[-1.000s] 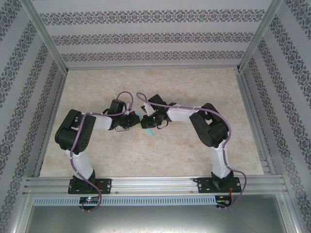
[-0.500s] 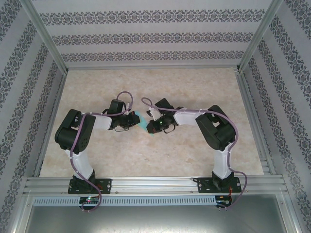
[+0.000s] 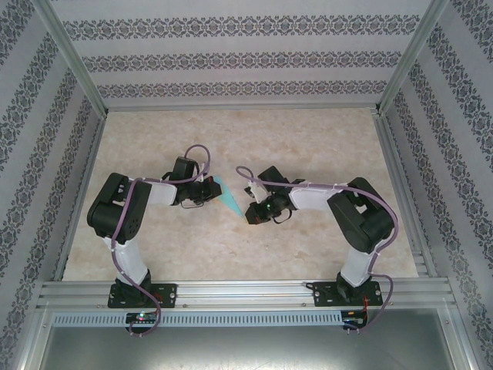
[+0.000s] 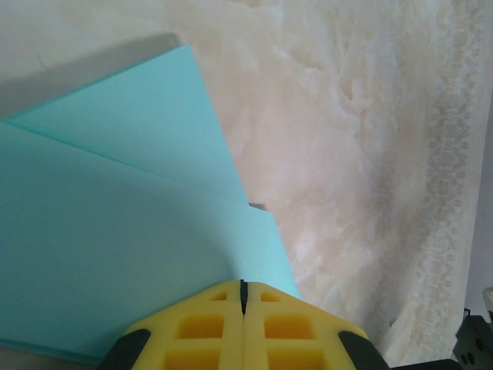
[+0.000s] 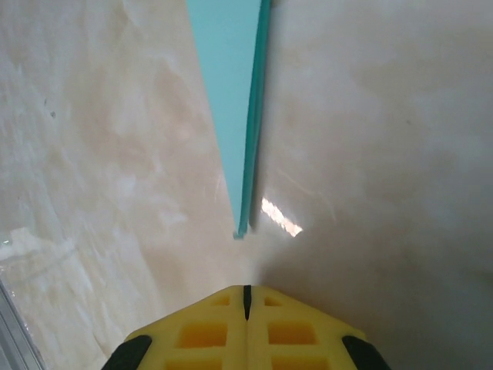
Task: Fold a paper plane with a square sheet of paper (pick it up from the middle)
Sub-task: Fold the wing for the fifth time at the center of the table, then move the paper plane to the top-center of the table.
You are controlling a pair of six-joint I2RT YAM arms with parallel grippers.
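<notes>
Tabletop (image 3: 308, 146) marbled beige beneath paper plane (image 3: 228, 193), patterned walls (image 3: 231, 62).

1. Left arm (image 3: 131, 258) and right arm (image 3: 350, 266): smooth white links, bulky black rounded joint housings.
2. Purple cable (image 3: 199, 147) on each arm, tied along the links, with a loose loop near the wrist.
3. Flat black base plate (image 3: 142, 294) under each arm.
4. Green LED (image 3: 266, 206) lit on right wrist housing.
5. Left gripper (image 4: 243, 297): yellow moulded fingers, square recesses in a grid, black rounded outer corners.
6. Right gripper (image 5: 246, 297): same yellow fingers, same recesses, black corners.
</notes>
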